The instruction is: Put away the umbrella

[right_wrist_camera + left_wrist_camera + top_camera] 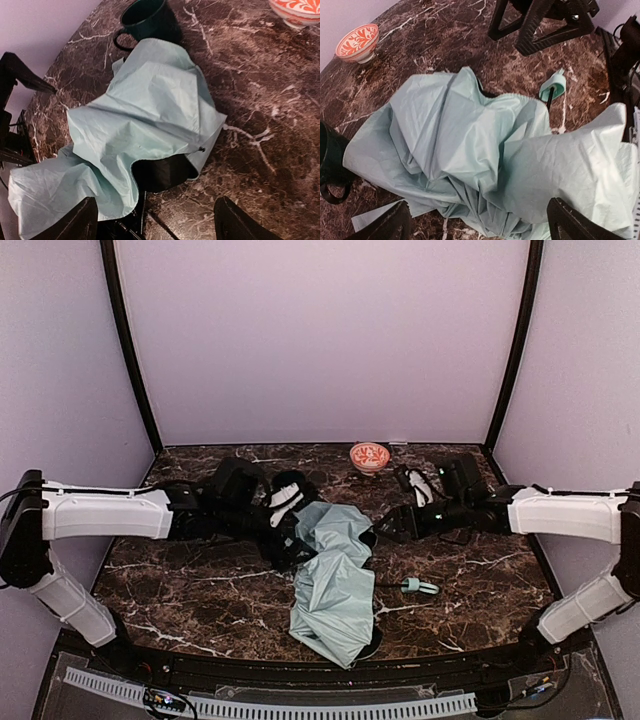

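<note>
With the umbrella (335,580) crumpled at the middle of the table (470,580), between the wide, empty left gripper (477,215) and right gripper (155,215), loose fabric should be gathered toward its seemingly buried shaft.

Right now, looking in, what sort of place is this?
Likely a robot test booth: plain lilac walls enclose a marble-patterned table, a left arm and right arm stand at its near edge, and an umbrella, bowl and mug lie on it.

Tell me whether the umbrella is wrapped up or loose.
Loose: the umbrella lies crumpled and spread on the table, its handle sticking out.
</note>
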You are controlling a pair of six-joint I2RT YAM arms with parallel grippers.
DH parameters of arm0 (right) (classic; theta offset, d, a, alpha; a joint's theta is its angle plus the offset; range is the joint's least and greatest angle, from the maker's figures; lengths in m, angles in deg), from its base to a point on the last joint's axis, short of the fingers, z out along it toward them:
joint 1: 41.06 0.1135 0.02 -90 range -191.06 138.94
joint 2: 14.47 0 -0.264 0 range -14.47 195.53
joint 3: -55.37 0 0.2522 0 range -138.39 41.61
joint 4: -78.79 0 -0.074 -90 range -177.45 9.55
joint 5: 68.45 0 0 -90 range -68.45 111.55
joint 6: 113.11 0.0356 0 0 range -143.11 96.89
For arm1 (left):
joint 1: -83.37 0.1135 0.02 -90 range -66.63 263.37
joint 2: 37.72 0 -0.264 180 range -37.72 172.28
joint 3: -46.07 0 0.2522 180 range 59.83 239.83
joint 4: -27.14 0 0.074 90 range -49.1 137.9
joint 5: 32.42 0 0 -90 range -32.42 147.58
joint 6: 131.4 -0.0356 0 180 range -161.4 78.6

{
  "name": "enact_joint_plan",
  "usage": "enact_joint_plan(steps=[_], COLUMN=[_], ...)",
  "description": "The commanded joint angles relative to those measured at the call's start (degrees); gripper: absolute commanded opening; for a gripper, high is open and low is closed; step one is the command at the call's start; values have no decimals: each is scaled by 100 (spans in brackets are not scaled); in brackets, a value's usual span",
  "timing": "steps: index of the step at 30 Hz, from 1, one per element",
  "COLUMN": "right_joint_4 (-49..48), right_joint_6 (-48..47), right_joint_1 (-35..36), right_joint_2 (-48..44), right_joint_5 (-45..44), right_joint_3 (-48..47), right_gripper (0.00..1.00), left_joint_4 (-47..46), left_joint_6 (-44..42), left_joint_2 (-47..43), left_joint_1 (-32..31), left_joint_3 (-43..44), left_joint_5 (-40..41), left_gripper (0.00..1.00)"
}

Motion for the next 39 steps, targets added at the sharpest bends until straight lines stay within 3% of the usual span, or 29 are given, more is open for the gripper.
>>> enact_joint_plan(steps=[1, 5, 8, 10, 15, 21, 25, 30, 33, 36, 39], right_joint_4=[23, 174, 938, 1147, 2069, 1863, 1592, 1426, 1386, 1291, 1129], right_joint_6=[-284, -235, -624, -867, -463, -143, 26, 215, 759, 1397, 1849], right_joint_1=[-397, -610, -570, -466, -299, 558, 589, 607, 607, 607, 609], right_joint_2=[339, 1337, 1580, 1256, 520, 41, -106, -25, -245, -915, -1589], right_joint_5=[317, 439, 357, 188, -349, -439, -515, -661, -1243, -1895, -2184], right_joint_3=[-782, -1699, -2047, -1748, -1101, -694, -389, 85, 251, 601, 1011], right_gripper=[83, 99, 99, 97, 92, 86, 84, 84, 86, 89, 90], left_joint_4=[472, 278, 544, 670, 34, 338, 1051, 539, 195, -71, -414], left_joint_6=[671, 993, 1023, 784, -166, -2239, -2577, -3464, -3643, -3051, -2657], left_joint_2=[50, 850, 1376, 1411, 427, -938, -1220, -1039, -605, -486, -807], left_joint_1=[605, 873, 878, 873, 748, -611, -1181, -1997, -2180, -2190, -2160], left_joint_3=[564, 1161, 1865, 2046, 1219, 164, -33, -474, -420, -194, -372], left_joint_5=[-873, -769, -870, -829, -577, -450, -772, -405, 64, 581, 82], left_gripper=[94, 88, 85, 83, 81, 77, 80, 88, 88, 88, 86])
